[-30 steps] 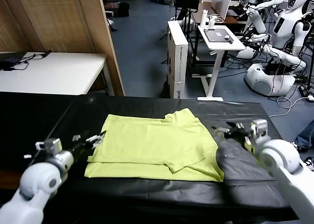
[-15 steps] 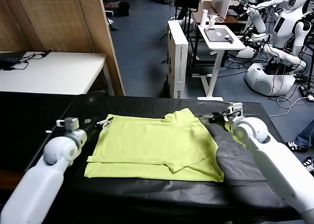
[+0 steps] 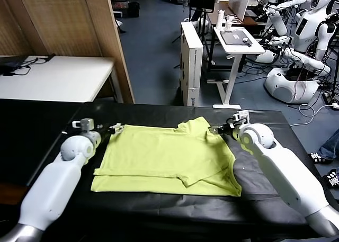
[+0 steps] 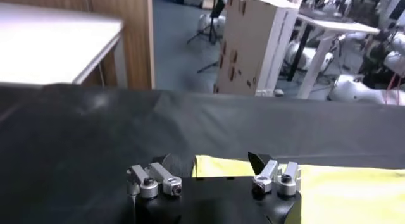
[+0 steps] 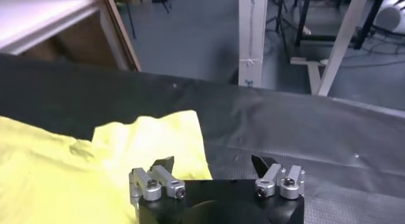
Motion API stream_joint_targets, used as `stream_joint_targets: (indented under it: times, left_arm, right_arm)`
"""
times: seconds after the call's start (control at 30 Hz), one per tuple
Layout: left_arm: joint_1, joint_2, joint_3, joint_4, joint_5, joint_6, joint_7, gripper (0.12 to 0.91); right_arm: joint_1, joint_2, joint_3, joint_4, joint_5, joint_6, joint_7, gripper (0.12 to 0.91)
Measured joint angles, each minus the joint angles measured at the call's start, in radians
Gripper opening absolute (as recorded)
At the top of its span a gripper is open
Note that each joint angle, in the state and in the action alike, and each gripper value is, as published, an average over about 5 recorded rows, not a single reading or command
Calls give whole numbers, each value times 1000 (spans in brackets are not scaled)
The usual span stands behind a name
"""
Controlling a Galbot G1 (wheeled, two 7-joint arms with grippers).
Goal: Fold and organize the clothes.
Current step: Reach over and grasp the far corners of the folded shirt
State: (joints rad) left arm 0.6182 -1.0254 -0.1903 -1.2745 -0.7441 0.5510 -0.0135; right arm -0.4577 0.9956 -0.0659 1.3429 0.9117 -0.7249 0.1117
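The lime yellow-green T-shirt (image 3: 169,157) lies partly folded on the black table (image 3: 265,199), with a sleeve (image 3: 197,126) sticking out at its far right. My left gripper (image 3: 113,129) is open at the shirt's far left corner (image 4: 218,166), with that corner just below its jaws. My right gripper (image 3: 216,130) is open at the far right sleeve (image 5: 149,143), whose edge lies just ahead of one jaw. No print shows on the shirt.
A white table (image 3: 58,78) stands at the far left beside a wooden partition (image 3: 100,35). A cardboard box (image 3: 192,59), a white stand (image 3: 235,46) and other robots (image 3: 302,51) are beyond the table's far edge.
Both arms have swung from the shirt's left and right sides to its far edge. The left gripper is now at the far left corner, the right at the far right sleeve.
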Motion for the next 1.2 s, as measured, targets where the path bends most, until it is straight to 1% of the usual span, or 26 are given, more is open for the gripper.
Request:
stream_joint_targets:
  times: [0.2, 0.3, 0.33, 0.4, 0.43, 0.47, 0.5, 0.6, 0.63, 0.7, 0.73, 0.77, 0.83, 0.87, 0.97, 1.2]
  left_arm:
    - [-19, -7, 11, 40, 9, -1, 3, 907]
    - [-19, -9, 11, 44, 10, -1, 2, 907]
    - [-19, -9, 11, 44, 10, -2, 2, 906]
    - [-20, -9, 11, 46, 10, -2, 2, 895]
    - [-20, -9, 11, 46, 10, -2, 2, 868]
    - [-20, -9, 12, 47, 10, -2, 2, 841]
    - [-20, -9, 12, 47, 10, -2, 2, 796]
    - [-17, -11, 13, 45, 11, -3, 2, 619]
    - [-15, -12, 13, 44, 12, -3, 3, 544]
    - [-13, -13, 13, 43, 14, -3, 5, 430]
    - [-12, -14, 13, 43, 15, -3, 6, 359]
    - [-11, -14, 13, 42, 16, -3, 7, 306]
    - [-9, -14, 13, 41, 17, -3, 9, 220]
    - [-8, -14, 13, 40, 18, -3, 10, 194]
    - [-6, -13, 13, 39, 18, -5, 14, 159]
    - [7, -11, 4, 25, 15, -11, 16, 147]
  right_arm:
    - [5, 15, -9, -15, -7, -3, 0, 907]
    - [6, 19, -12, -19, -8, -6, 0, 883]
    - [6, 19, -13, -21, -8, -7, 0, 855]
    - [6, 20, -13, -24, -9, -8, 0, 765]
    - [6, 20, -14, -25, -9, -8, 0, 709]
    - [6, 21, -14, -26, -9, -8, 0, 637]
    - [6, 21, -14, -27, -9, -8, -1, 583]
    - [6, 23, -14, -29, -9, -8, -2, 418]
    - [6, 24, -15, -30, -9, -8, -2, 379]
    - [6, 25, -16, -32, -9, -6, -3, 284]
    - [6, 25, -17, -32, -9, -5, -4, 252]
    - [6, 26, -18, -33, -10, -3, -4, 229]
    - [6, 27, -18, -33, -14, 3, -7, 185]
    - [5, 27, -18, -33, -16, 7, -9, 172]
    - [0, 27, -16, -29, -25, 24, -14, 145]
    - [-18, 16, 4, 1, -30, 66, -25, 140]
